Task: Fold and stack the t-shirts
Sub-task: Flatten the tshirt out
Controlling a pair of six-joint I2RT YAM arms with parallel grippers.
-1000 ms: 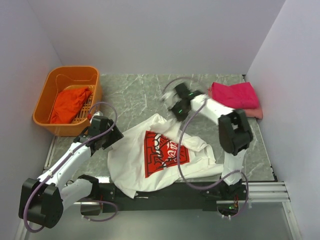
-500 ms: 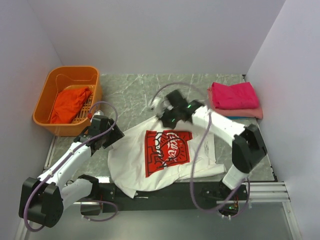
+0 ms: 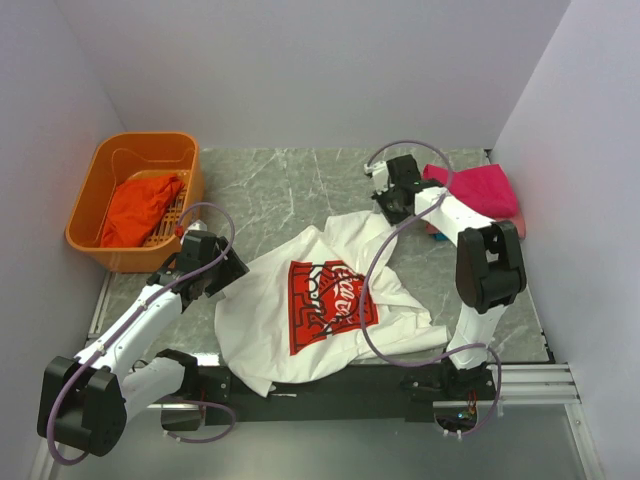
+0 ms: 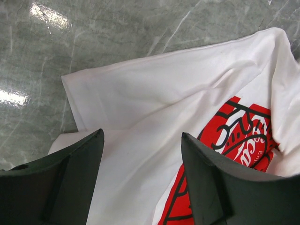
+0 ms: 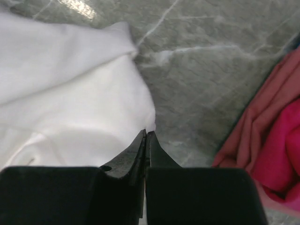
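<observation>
A soft white t-shirt (image 3: 300,300) with a red rectangular print lies rumpled, print up, on the grey marble table (image 3: 270,190), near its front edge between the two arms. Its lower hem hangs over that edge.

The right gripper (image 3: 388,210) is low at the shirt's far right corner. In the right wrist view its two fingers are pressed together on the very edge of the white cloth, and the cloth there is drawn towards them. The left gripper (image 4: 140,140) hovers over the shirt's left sleeve, fingers spread wide, holding nothing.

At the far right, a folded magenta t-shirt (image 3: 480,190) rests on a folded pink t-shirt (image 3: 510,225). At the far left, an orange-red t-shirt (image 3: 140,205) sits bunched in a rigid orange plastic basket (image 3: 100,200).

The step in hand appears to be spreading the white shirt flat before folding. The next move probably calls for the right gripper to swing its cloth back over the print and let go, while the left stays put.
</observation>
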